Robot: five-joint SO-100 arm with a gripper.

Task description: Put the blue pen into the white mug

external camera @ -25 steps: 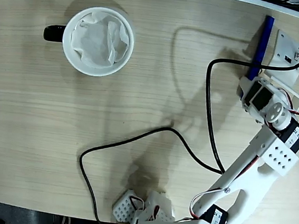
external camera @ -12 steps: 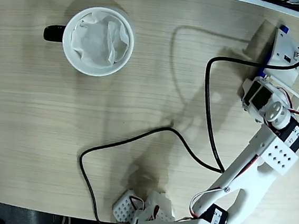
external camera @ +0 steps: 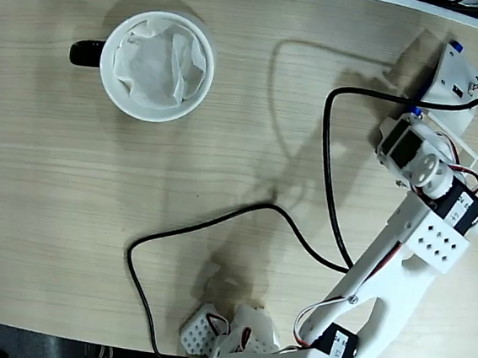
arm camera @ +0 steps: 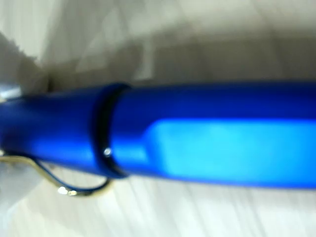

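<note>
Filling wrist view – glossy blue pen (arm camera: 197, 136) w/ black ring, blurred

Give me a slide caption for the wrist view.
Close-up of the blue pen filling the frame crosswise, its metal clip at lower left, above the wooden table.

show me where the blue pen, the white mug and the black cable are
blue pen (arm camera: 207, 143), wrist view, on the barrel's bright middle
white mug (external camera: 107, 73), fixed view, on the left rim
black cable (external camera: 218, 220), fixed view, on the middle stretch across the table
</note>
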